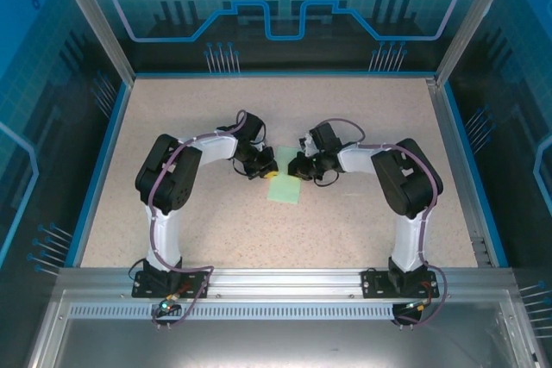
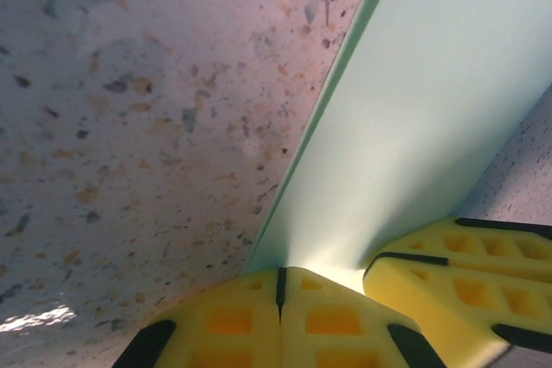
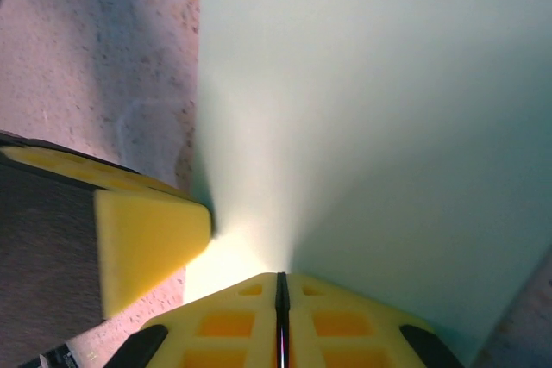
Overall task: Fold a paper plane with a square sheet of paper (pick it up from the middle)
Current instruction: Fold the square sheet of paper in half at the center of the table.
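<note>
The left end effector [image 2: 280, 289] and right end effector [image 3: 280, 295] are both clamping the square sheet of paper [image 1: 286, 189], which is lying mid-table [image 1: 362, 230].

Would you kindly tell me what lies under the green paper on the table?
The green paper rests on the speckled table, which shows all around its edges. The patch directly beneath is covered, so whether anything else lies there cannot be told.
</note>
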